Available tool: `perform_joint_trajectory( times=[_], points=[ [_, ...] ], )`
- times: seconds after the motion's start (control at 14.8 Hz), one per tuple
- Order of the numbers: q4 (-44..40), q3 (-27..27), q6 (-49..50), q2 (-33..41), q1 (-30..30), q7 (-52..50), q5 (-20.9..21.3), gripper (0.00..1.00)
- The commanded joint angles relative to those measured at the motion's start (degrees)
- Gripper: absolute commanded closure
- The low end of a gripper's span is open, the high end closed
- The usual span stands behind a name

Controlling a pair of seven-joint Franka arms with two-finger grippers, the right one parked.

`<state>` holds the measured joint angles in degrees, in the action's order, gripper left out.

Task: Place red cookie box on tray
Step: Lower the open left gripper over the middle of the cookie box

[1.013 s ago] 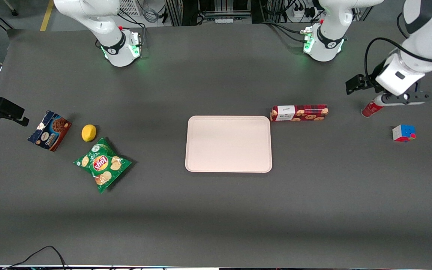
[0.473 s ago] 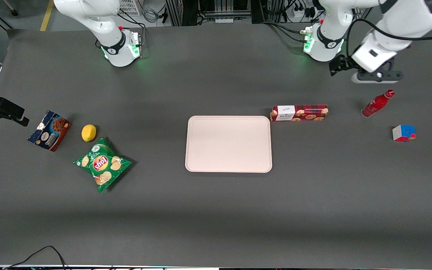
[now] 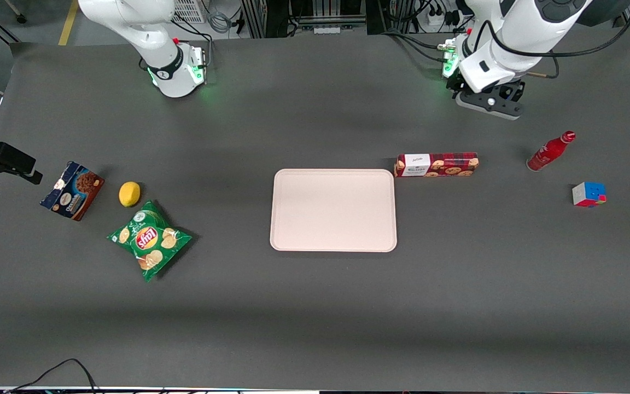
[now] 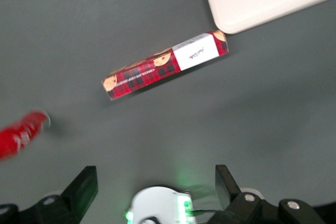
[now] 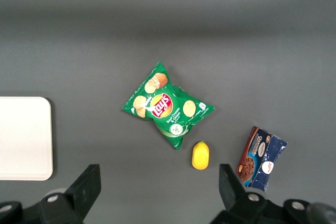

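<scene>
Overhead, the gripper (image 3: 489, 104) hangs above bare table close to its own arm's base, farther from the front camera than the box (image 3: 436, 164), and it holds nothing; in the wrist view its two fingers (image 4: 84, 184) stand wide apart with grey table and a white arm base showing between them. The box lies flat on the table, long side facing the front camera, its white-label end just beside a corner of the tray (image 3: 333, 246), near it though whether they touch cannot be told. From the wrist view the box (image 4: 165, 66) sits well apart from the fingers, with the tray's rounded corner (image 4: 231, 24) close by its label end. The tray carries nothing. A red bottle (image 3: 550, 151) stands toward the working arm's end of the table, with a colour cube (image 3: 588, 194) nearer the front camera than it. Judging by all this, the task is barely begun: the box is not gripped and not lifted, so what remains is to come down over the box, close on it, carry it the short way over the rim and set it on the tray.
</scene>
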<state>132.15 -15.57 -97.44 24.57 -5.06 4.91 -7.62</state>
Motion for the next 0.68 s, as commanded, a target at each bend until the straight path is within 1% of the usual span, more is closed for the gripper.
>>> perform_joint_trajectory(
  times=[0.0,0.07,0.2,0.41,0.61],
  points=[
    [1.96,0.89,-2.57,1.18,0.31,18.16,-0.11,0.00],
    [2.58,0.89,-3.71,1.18,0.23,23.86,0.15,0.00],
    [5.73,0.89,-9.23,1.18,0.31,38.17,0.42,0.00],
    [13.02,1.07,-21.43,1.70,0.40,55.15,0.42,0.00],
    [16.20,0.98,-27.17,1.79,0.40,62.04,0.42,0.00]
  ],
)
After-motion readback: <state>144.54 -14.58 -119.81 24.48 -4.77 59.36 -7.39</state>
